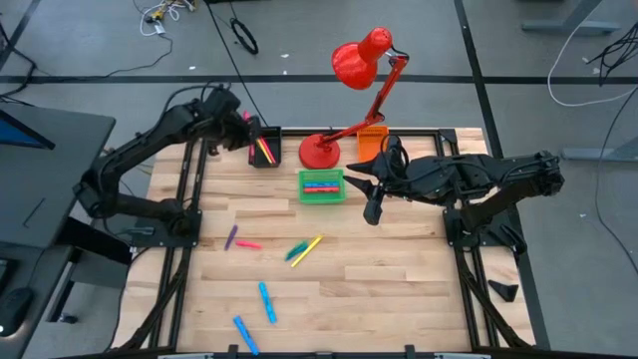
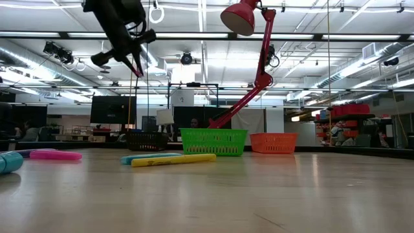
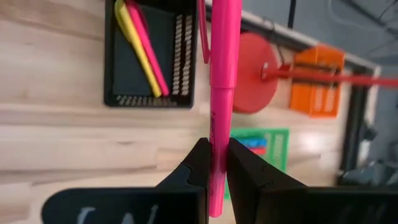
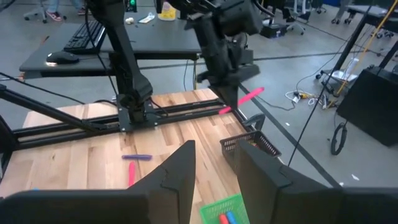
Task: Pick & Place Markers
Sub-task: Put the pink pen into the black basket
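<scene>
Roughly half sorted: the wooden table point(image 1: 399, 289) has about seven markers point(image 1: 267, 301) loose, the green mesh bin point(image 1: 322, 186) and black mesh bin point(image 1: 264, 152) hold some, left gripper point(image 3: 214, 163) clenches a pink marker point(image 3: 222, 74) above the black bin, right gripper point(image 4: 214, 163) waits part-open, holding nothing.

Left end effector point(image 3: 214, 171) clamped shut, raised high; right end effector point(image 4: 214, 165) hovers, fingers parted
</scene>
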Robot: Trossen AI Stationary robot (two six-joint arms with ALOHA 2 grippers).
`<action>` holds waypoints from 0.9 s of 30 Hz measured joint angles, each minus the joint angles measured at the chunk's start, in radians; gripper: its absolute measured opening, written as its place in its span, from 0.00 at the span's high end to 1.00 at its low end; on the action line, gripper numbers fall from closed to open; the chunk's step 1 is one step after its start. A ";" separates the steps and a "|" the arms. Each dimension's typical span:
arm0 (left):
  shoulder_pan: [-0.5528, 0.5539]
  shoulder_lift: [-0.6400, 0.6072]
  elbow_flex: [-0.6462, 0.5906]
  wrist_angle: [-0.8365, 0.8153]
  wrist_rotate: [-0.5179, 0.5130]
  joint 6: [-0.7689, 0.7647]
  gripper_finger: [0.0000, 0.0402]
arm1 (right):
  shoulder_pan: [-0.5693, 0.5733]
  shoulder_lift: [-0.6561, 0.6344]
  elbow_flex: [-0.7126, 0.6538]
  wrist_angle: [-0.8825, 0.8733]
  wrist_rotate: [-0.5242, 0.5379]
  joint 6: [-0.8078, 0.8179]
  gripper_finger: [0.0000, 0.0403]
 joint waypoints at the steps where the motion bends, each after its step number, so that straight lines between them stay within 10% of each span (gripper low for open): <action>1: 0.012 0.008 0.000 0.019 0.005 -0.010 0.92 | 0.000 0.000 0.000 0.003 0.000 -0.004 0.71; 27: 0.090 0.260 0.000 0.077 0.047 -0.081 0.92 | 0.000 0.000 0.000 0.010 0.000 -0.038 0.71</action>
